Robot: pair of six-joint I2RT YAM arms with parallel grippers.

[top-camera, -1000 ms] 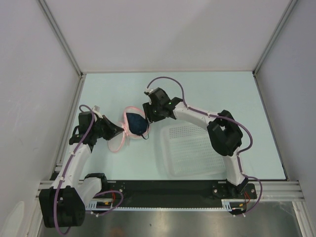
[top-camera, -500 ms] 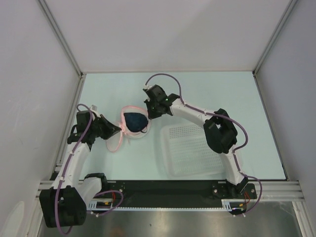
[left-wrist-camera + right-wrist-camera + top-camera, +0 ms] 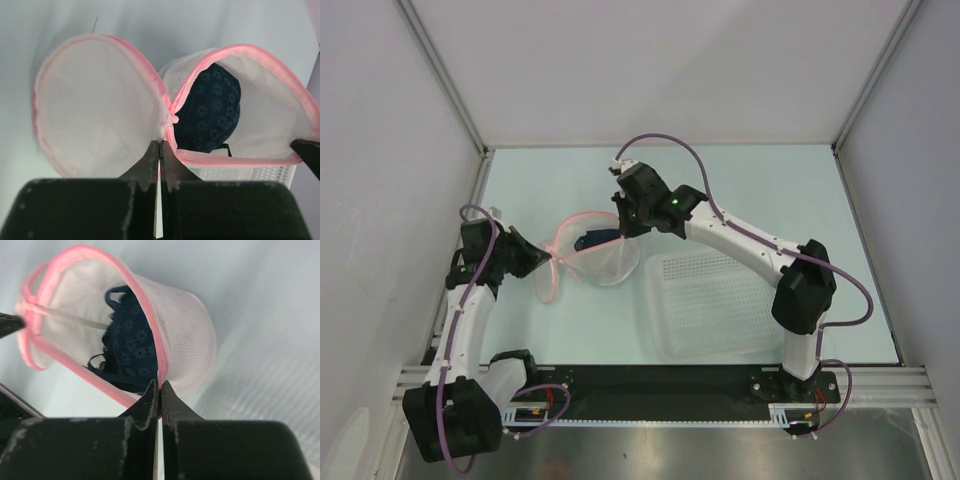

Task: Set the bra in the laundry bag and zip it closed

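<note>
Since a second ago, the right gripper (image 3: 620, 228) has been closed onto the far rim of the laundry bag (image 3: 605, 262), and the left arm has been drawn back toward the left, so that the bag is now stretched open between the two. The bra (image 3: 595, 240), which lay plainly exposed before, is now seen sunk into the deeper half of the bag, partly veiled by mesh.

From the wrist views both grips are shown clearly. The left gripper (image 3: 159, 150) is pinched tight on the pink trim where the two halves of the bag (image 3: 100, 100) meet. The right gripper (image 3: 159, 387) is clamped on the trim at the opposite edge of the pouch (image 3: 185, 335). The bra (image 3: 207, 112) is held wholly within the pouch half, with thin straps (image 3: 112, 292) lying close to the rim. The basket (image 3: 710, 305) is left untouched just beside the bag on the table (image 3: 770, 190).

Insertion is judged done, so closing is taken to be the step in hand. It is best done with the pouch mouth kept tilted upward, so that the bra (image 3: 127, 340) is not spilled. The flat half should be folded over squarely, with the trim edges matched all round. Any strap near the rim should be tucked in first, lest it be caught in the zip. The slider cannot be made out and must be found before either grip is given up.
</note>
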